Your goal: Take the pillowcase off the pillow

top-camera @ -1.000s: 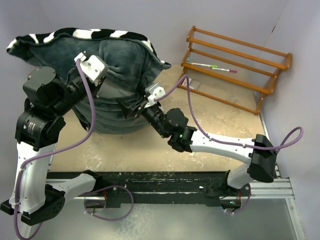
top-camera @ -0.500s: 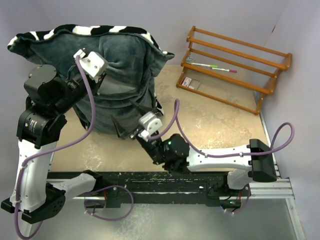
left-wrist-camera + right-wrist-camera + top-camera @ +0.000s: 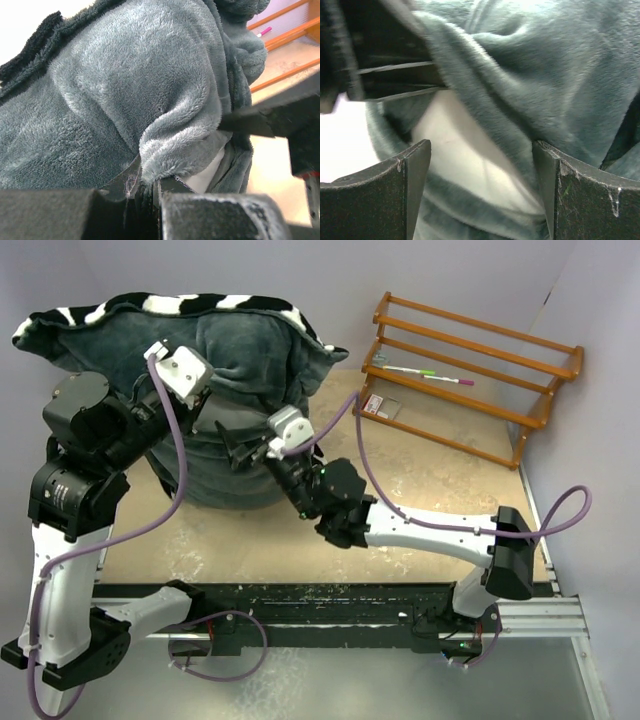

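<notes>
Tan table, pale lilac walls. Right claw is spread wide and empty, aimed at the cover's mouth where the pillow shows white between grey folds. Left claw is pinched on a plush fold of the pillowcase. The pillowcase stands bunched at far left, zebra edge on top, pillow mostly inside. Likely step: right grabs white cushion only, deep bite, no grey caught. Left holds firm and pulls opposite. Wooden rack far right, well apart.
</notes>
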You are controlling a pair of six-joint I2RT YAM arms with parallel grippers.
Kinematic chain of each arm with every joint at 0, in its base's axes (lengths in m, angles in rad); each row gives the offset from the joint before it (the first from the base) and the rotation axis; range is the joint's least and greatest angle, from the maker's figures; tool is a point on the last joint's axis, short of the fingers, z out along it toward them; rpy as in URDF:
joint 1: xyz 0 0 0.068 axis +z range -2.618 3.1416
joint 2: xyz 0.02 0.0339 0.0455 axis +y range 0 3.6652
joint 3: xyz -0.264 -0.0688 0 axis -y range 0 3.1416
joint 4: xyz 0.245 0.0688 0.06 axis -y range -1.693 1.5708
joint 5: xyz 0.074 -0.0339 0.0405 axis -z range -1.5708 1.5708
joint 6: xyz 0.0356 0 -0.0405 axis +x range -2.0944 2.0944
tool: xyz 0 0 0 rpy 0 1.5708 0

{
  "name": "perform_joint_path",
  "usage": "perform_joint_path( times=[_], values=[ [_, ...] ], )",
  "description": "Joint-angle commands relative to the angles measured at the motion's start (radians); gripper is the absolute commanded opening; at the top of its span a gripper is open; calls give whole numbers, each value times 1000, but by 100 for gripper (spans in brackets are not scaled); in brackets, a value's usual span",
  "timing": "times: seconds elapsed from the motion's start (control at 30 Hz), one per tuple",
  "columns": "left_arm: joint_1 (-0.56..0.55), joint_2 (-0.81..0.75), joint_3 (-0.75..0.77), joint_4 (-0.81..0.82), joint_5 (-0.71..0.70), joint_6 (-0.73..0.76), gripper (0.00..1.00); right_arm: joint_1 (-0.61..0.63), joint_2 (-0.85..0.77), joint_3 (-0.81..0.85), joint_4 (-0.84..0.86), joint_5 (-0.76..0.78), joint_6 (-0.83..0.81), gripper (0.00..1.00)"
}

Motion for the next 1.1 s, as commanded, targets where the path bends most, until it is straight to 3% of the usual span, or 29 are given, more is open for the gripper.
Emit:
perform_joint_path(
  times=[0.0,0.27,0.4,0.73,0.83,0.9,0.97,1.07],
  values=[
    [-4,-34,69,102,30,-43,0,-75,-28,50,-86,-69,151,85],
    [-4,-29,101,67,67,-53,0,-155,-55,-26,-30,49,127,90],
    [-4,-31,103,72,80,-62,0,-182,-62,-54,-44,-6,170,93],
    [-4,-6,133,32,158,-128,0,-152,143,114,27,-70,204,96],
    [-4,-5,136,33,121,-118,0,-78,160,112,122,28,96,95],
    [-4,-10,121,60,57,-105,0,-19,154,47,304,154,-33,93],
    [-4,-8,102,83,-14,-99,0,33,142,-22,441,179,-146,91],
    [-4,4,97,75,-28,-115,0,66,119,-64,464,156,-181,89]
  ],
)
